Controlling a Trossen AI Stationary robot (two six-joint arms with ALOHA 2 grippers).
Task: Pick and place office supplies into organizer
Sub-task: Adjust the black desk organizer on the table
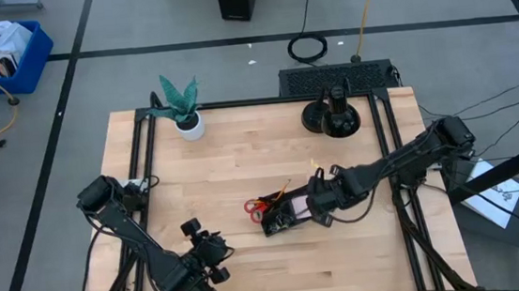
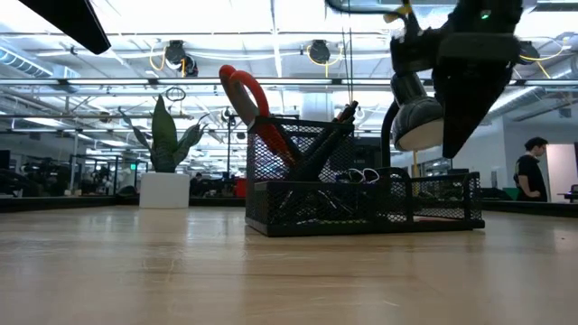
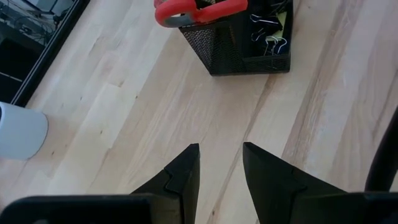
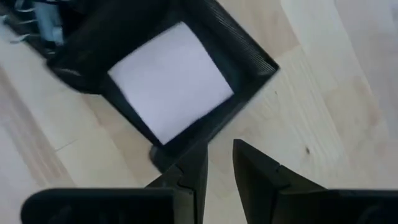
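Grey floor [image 1: 187, 67] with dark lines, blue bin [image 1: 8, 54], bright ceiling lights [image 2: 280, 18], person [image 2: 531, 171] standing far off

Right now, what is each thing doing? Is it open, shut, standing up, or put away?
Scissors: standing handles-up in the organizer's tall cup.
Organizer: upright on the table, holding supplies.
Sticky-note pad: lying flat in an organizer compartment.
Clips: inside a low compartment.
Left gripper: open, empty, away from the organizer.
Right gripper: open, empty, above the organizer's edge.
Plant: upright in its pot.
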